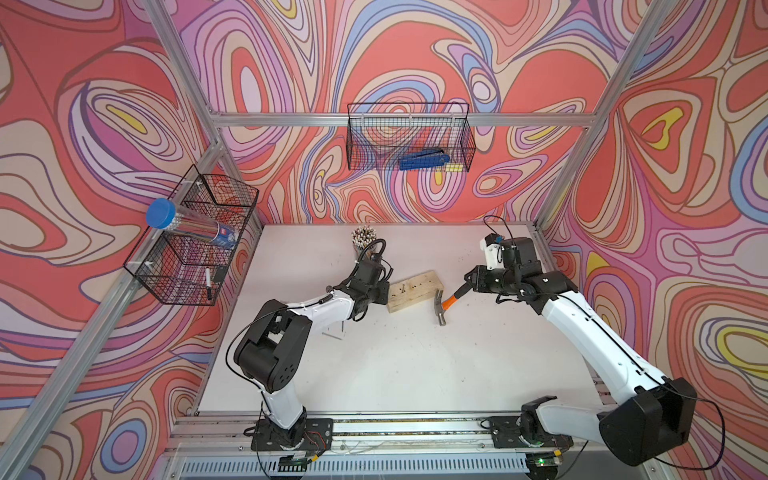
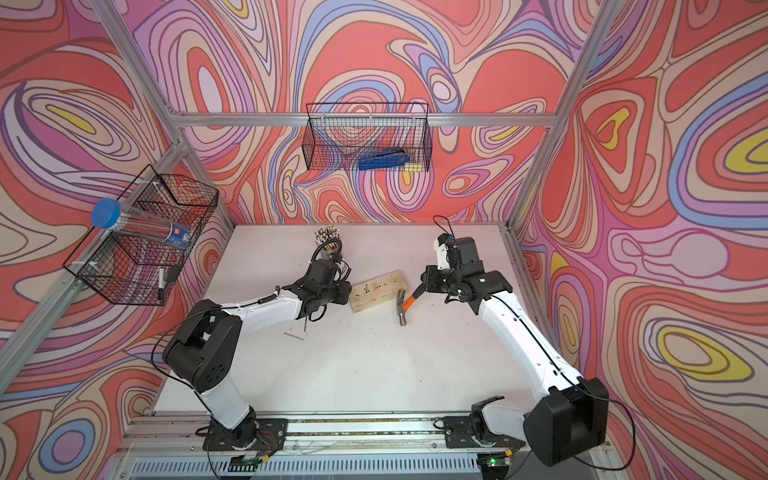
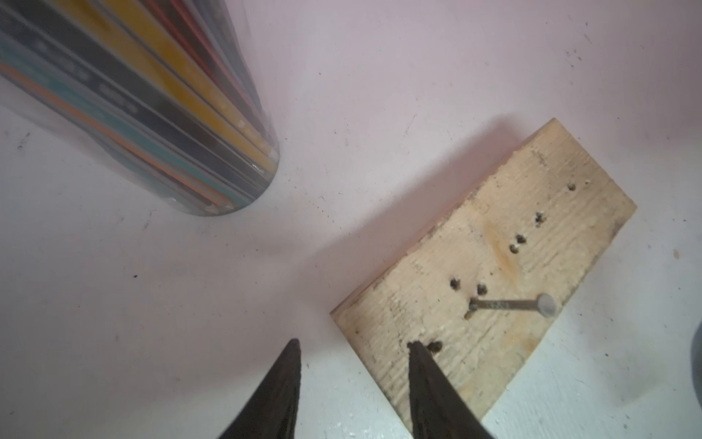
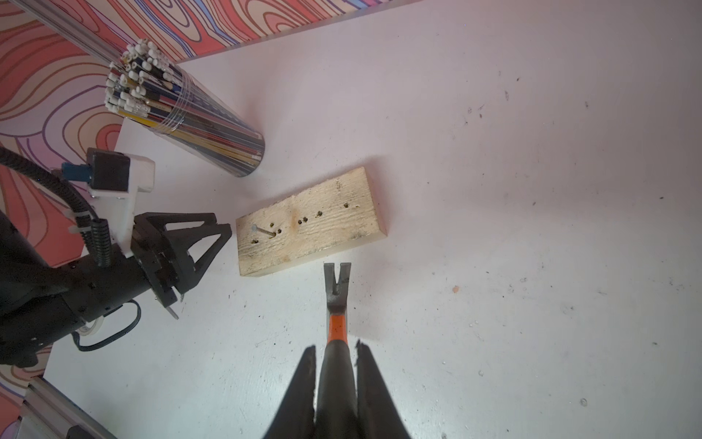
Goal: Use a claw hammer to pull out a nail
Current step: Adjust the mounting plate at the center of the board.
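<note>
Since hammer is likely handling top-heavy and stiff, right gripper is clamping black handle end; left gripper is gaping, empty.

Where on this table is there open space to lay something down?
Biggest bare patch: table's near half, from wood block to mounting rail. Another at the back, between pencil cup and right tool. Crowded around the block: left tool, hammer, a loose nail.
</note>
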Motion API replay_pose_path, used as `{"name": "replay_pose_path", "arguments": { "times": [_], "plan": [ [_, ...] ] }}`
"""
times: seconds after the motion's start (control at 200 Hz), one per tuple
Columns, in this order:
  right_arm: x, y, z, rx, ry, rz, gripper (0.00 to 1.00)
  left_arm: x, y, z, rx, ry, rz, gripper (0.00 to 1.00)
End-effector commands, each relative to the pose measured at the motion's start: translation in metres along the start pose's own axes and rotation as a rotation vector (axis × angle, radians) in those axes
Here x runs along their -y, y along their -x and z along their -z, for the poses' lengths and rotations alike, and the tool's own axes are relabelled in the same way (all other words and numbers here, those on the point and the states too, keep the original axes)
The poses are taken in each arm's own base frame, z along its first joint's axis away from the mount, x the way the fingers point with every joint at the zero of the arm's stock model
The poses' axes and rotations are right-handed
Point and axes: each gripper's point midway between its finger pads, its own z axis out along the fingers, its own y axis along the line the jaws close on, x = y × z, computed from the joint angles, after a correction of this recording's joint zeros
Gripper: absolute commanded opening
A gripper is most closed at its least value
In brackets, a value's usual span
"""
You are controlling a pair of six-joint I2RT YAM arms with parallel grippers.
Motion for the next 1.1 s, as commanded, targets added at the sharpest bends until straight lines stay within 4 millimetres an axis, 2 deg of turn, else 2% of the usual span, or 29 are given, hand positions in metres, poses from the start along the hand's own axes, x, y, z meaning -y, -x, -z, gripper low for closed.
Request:
{"name": "replay_pose_path", "arguments": {
  "times": [0.0,0.06,0.205,0.391,0.581,0.751,0.916,1.097],
  "plan": [
    [-0.007,0.017,0.010,0.074,0.028,-0.003,0.00,-0.012,0.007,-0.008,0.006,0.058,0.029,0.47],
    [-0.008,0.017,0.010,0.073,0.034,-0.006,0.00,-0.019,0.009,-0.011,0.000,0.103,0.048,0.47],
    [-0.009,0.016,0.009,0.074,0.045,-0.011,0.00,-0.020,0.009,-0.021,-0.022,0.115,0.064,0.47],
    [-0.009,0.014,0.009,0.072,0.046,-0.012,0.00,-0.021,-0.003,-0.033,-0.094,0.130,0.054,0.47],
    [-0.003,0.011,0.006,0.063,0.017,-0.017,0.00,-0.022,-0.019,-0.034,-0.152,0.128,0.056,0.45],
    [0.006,0.013,-0.003,0.047,-0.027,-0.029,0.00,-0.009,-0.030,-0.030,-0.188,0.046,0.067,0.43],
    [0.007,0.026,-0.011,0.070,-0.038,-0.042,0.00,0.010,-0.039,-0.024,-0.216,-0.022,0.059,0.43],
    [0.008,0.038,-0.020,0.083,-0.056,-0.049,0.00,0.021,-0.049,-0.017,-0.222,-0.074,0.100,0.42]
  ]
}}
